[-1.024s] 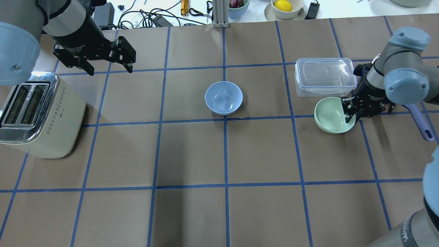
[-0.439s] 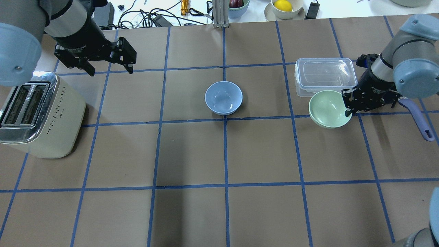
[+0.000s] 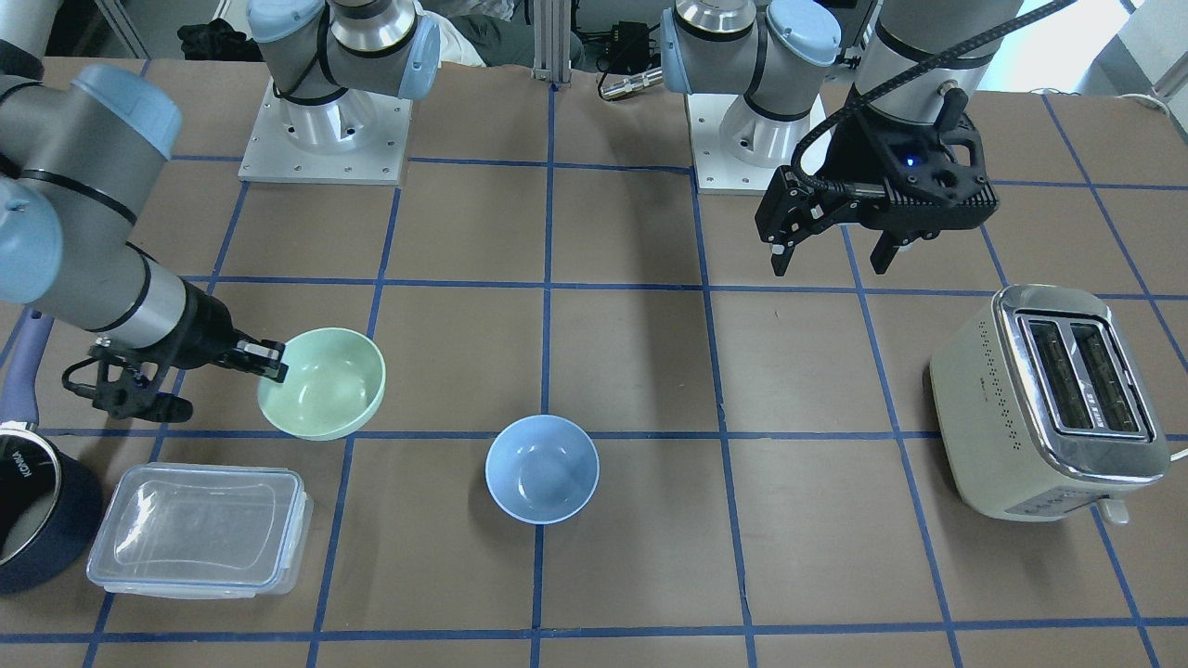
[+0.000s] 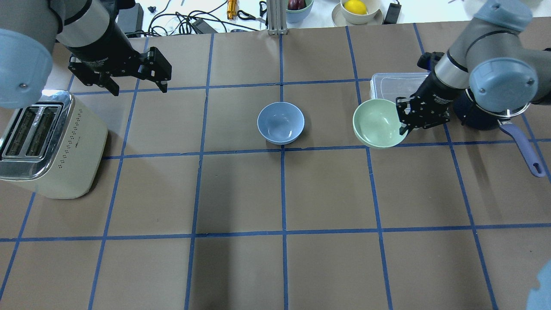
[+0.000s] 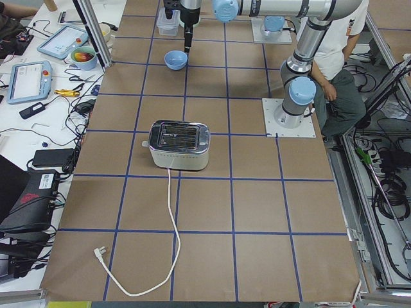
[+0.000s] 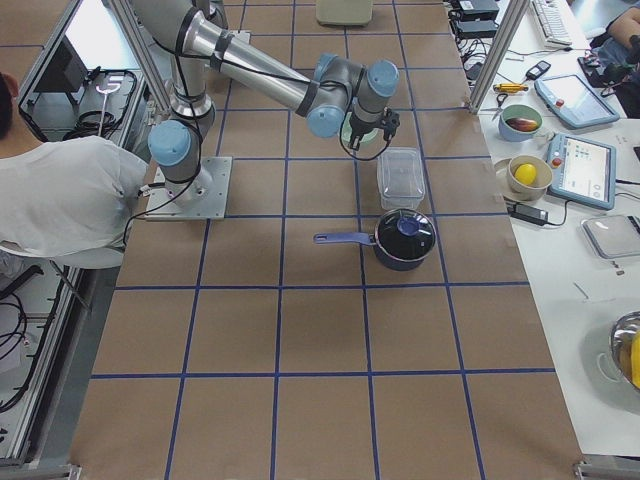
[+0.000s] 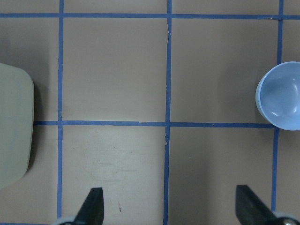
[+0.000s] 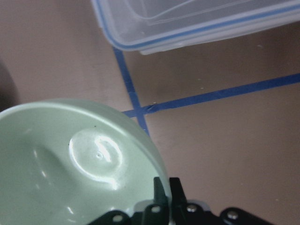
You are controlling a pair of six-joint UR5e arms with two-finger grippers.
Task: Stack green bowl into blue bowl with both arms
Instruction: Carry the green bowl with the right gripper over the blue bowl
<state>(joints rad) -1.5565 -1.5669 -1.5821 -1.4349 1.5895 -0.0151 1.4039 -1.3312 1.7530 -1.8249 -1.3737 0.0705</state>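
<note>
Mint-green in colour, the green bowl (image 3: 325, 382) in the front-facing view is clamped at its rim by the right tool (image 3: 271, 362), apart from the blue bowl (image 3: 542, 468) resting on the tabletop (image 3: 631, 362). Overhead view: the left tool (image 4: 139, 89) hangs spread wide and empty, near the toaster (image 4: 51, 146). Right wrist view: one finger sits inside the rim, one outside.

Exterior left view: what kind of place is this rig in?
Most likely a robotics lab cell, not a kitchen. A bolted base plate carries an arm on a table taped in a blue grid, a teach pendant lies off to its side, and the toaster looks like a prop.
</note>
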